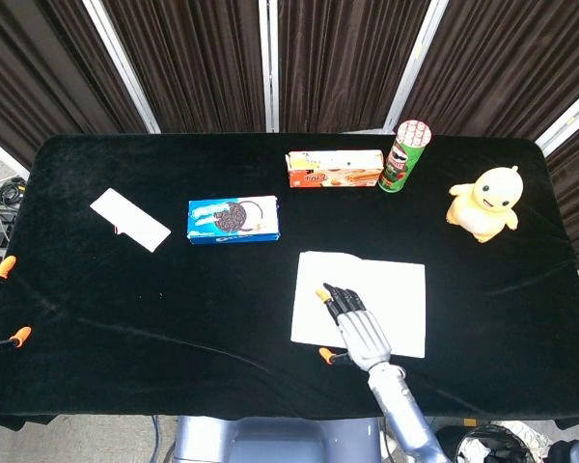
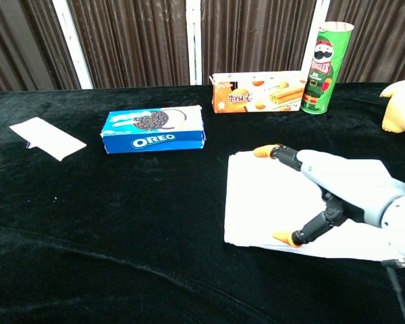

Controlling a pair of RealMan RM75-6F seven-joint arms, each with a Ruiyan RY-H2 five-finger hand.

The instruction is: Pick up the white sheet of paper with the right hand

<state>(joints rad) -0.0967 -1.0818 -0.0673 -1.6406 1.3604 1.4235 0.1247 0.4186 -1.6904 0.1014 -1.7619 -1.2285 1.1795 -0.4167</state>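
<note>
Spread robot hand [image 1: 355, 323] over white sheet of paper [image 1: 396, 299]

The worktop [image 1: 174, 309] is covered with a black cloth that looks matt and soft, like velvet, with some light folds. The white sheet of paper [image 1: 396, 289] is matt and smooth. The right hand [image 1: 352, 323] has a grey shell with a light shine, like metal or hard plastic, dark finger parts and orange fingertips [image 2: 262, 152] that look matt. The blue cookie box [image 2: 154, 129] and the orange biscuit box [image 2: 256, 92] are printed cardboard with a little gloss. The green can [image 2: 320, 67] looks glossy. The yellow duck toy [image 1: 484, 203] looks soft and matt.
</note>
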